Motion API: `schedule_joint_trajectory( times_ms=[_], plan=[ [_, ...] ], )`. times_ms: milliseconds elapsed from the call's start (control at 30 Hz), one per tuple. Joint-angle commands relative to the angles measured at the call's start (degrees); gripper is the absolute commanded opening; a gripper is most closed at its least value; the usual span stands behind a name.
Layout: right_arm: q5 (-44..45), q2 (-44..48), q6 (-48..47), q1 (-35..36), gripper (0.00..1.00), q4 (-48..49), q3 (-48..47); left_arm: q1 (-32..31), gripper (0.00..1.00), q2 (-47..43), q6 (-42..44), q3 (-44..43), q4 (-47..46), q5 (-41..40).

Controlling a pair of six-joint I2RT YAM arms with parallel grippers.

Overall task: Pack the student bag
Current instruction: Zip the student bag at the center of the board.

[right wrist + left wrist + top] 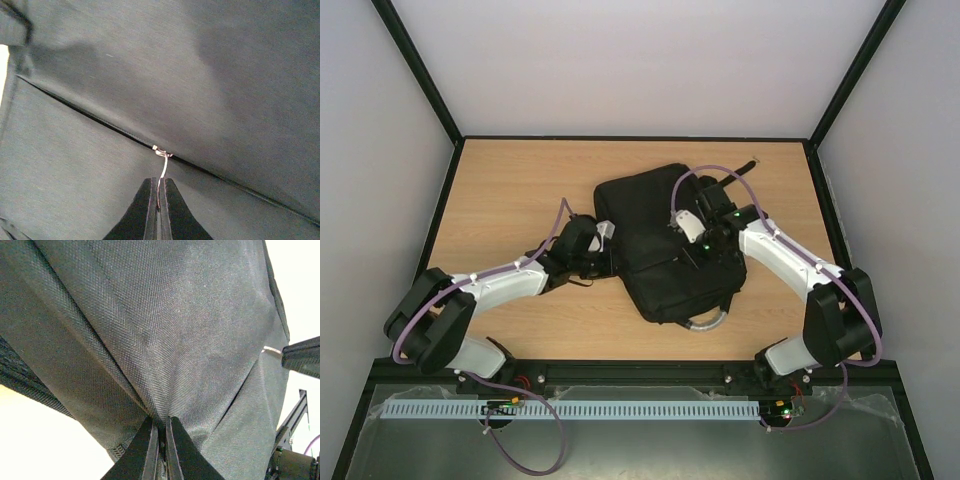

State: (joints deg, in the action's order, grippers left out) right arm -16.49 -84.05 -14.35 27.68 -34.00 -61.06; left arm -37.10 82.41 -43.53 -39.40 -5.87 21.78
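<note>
1. Left hand [603, 243]: it sits at the left edge of the student bag [650, 215]. In the left wrist view its fingertips [150, 440] are pressed together on a raised fold of the bag's woven black fabric [175, 330], and creases run out from the pinch.
2. Student bag: it lies flat near the middle of the wooden counter [510, 180], between the two hands, with its long side running slantwise.
3. Loop handle [708, 322]: silvery-grey, it sticks out from the bag's near right corner and rests on the counter.
4. Zip pull [162, 165]: a thin pale tab that hangs from the slider on a dark zip line [90, 115] crossing the smooth fabric [225, 75].
5. Right hand [690, 252]: it is lowered over the bag's right half. In the right wrist view its fingers [172, 200] are nearly closed and pinch the lower end of the zip pull.
</note>
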Motion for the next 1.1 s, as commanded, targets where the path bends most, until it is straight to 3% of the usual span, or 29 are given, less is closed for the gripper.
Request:
schedule_joint_trajectory(
  times_ms=[0,667,1067],
  plan=[
    [2.9,2.1,-2.2,-4.4,0.01,-5.1,1.7,1.2,0.02,-1.3,1.5,1.5,2.8,-2.5],
    [3.0,1.3,-8.9,-21.8,0.01,-4.7,3.8,1.7,0.02,-1.6,1.5,2.6,2.6,-2.7],
    [3.6,-0.7,-9.2,-26.2,0.01,-3.2,3.9,2.1,0.02,-1.8,1.6,3.1,2.6,-2.7]
  ],
)
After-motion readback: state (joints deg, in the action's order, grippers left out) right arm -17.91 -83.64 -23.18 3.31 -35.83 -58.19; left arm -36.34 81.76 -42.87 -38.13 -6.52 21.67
